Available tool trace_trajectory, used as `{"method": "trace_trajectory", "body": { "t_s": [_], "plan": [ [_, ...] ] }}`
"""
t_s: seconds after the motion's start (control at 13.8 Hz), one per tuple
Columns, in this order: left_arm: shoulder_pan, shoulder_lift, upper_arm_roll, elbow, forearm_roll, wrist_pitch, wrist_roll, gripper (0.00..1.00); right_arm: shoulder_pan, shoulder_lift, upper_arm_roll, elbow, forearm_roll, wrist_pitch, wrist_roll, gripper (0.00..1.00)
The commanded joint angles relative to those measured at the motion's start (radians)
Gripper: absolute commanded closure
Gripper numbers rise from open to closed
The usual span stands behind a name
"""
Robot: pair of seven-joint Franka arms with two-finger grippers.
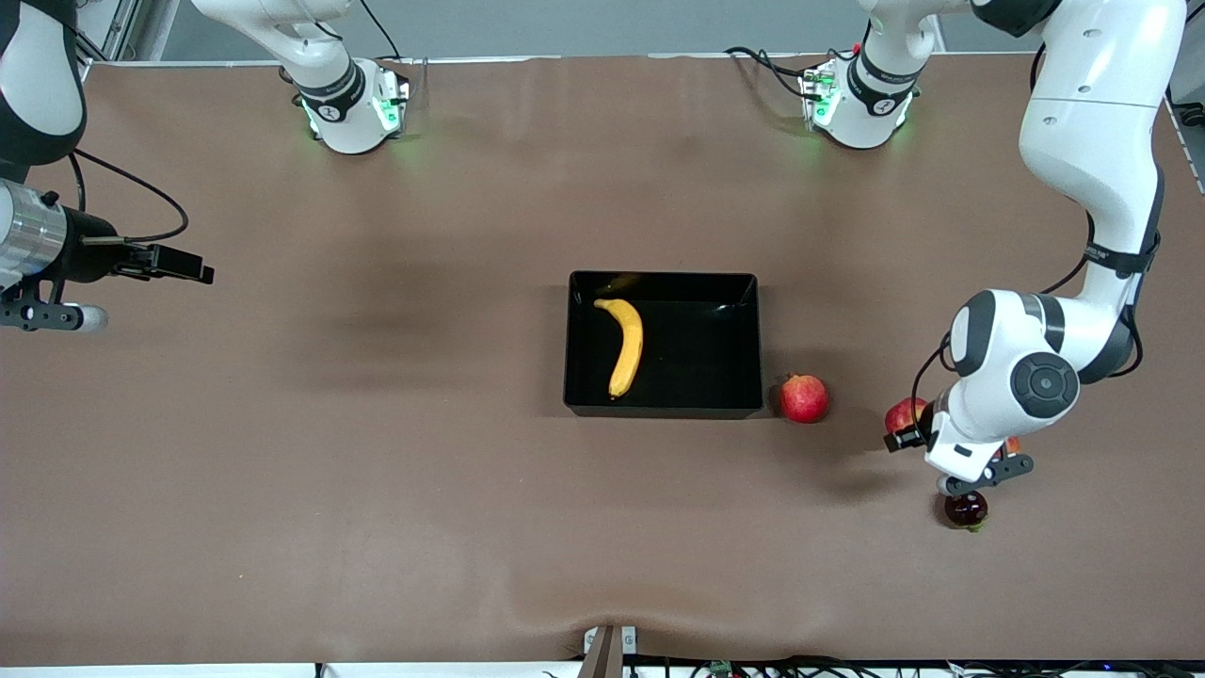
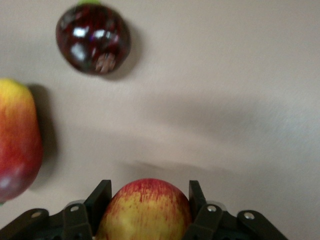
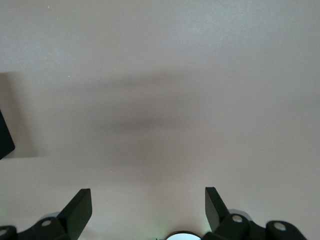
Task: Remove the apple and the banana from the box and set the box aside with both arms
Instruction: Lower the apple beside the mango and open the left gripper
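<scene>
**A:** Front view first. What do you count?

**B:** One box (image 1: pixel 663 407), black and glossy, mid-table. One banana (image 1: pixel 624 346) lies inside it, in the half toward the right arm's end. Its length runs from 12 to 6 o'clock.

**A:** And the apple?

**B:** One apple (image 1: pixel 906 411), at about 4 o'clock from the box, tucked under the wrist of the left arm (image 1: pixel 1083 188). One round red fruit (image 1: pixel 803 397) sits between them, just beside the box's corner. One dark maroon fruit (image 1: pixel 965 508) lies at 5 o'clock from the apple, nearer the camera.

**A:** The other arm?

**B:** The right arm (image 1: pixel 38 235) waits at 9 o'clock from the box, well apart from it, over bare table.

**A:** Left wrist view?

**B:** The left gripper (image 2: pixel 145 202) has its two fingers clamped on the apple, one on each side of the red-streaked yellow skin. It is over the table at the left arm's end. The apple is off the surface. Two loose fruits show: the dark maroon one, and one red-to-yellow mango (image 2: pixel 17 145).

**A:** Right wrist view?

**B:** The right gripper (image 3: pixel 147 205) has its fingers spread wide with nothing between them, over brown table. One black corner of the box shows at the edge.
</scene>
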Motion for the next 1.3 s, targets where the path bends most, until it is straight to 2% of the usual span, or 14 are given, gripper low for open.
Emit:
{"method": "trace_trajectory", "body": {
  "t_s": [0.0, 0.29, 0.36, 0.43, 0.51, 0.72, 0.94, 1.23],
  "plan": [
    [-0.019, 0.092, -0.005, 0.127, -0.049, -0.016, -0.021, 1.00, 0.006, -0.040, -0.001, -0.040, 0.020, 0.015, 0.025, 0.00],
    [-0.031, 0.163, -0.009, 0.138, -0.082, 0.036, -0.015, 1.00, 0.014, -0.065, -0.001, -0.069, 0.020, 0.032, 0.054, 0.00],
    [-0.033, 0.166, -0.009, 0.138, -0.080, 0.041, -0.009, 0.77, 0.026, -0.075, -0.001, -0.082, 0.020, 0.043, 0.066, 0.00],
    [-0.031, 0.166, -0.009, 0.138, -0.079, 0.041, -0.005, 0.14, 0.034, -0.080, -0.001, -0.092, 0.020, 0.053, 0.077, 0.00],
    [-0.031, 0.160, -0.009, 0.138, -0.079, 0.041, -0.007, 0.00, 0.039, -0.083, -0.001, -0.098, 0.021, 0.057, 0.098, 0.00],
    [-0.030, 0.119, -0.013, 0.161, -0.070, 0.018, -0.019, 0.00, 0.063, -0.095, -0.001, -0.101, 0.020, 0.063, 0.147, 0.00],
    [-0.046, 0.035, -0.038, 0.160, -0.073, -0.085, -0.024, 0.00, 0.072, -0.100, -0.001, -0.102, 0.020, 0.064, 0.163, 0.00],
    [-0.170, -0.045, -0.045, 0.154, -0.076, -0.211, -0.077, 0.00, 0.074, -0.112, -0.001, -0.124, 0.020, 0.083, 0.163, 0.00]
  ]
}}
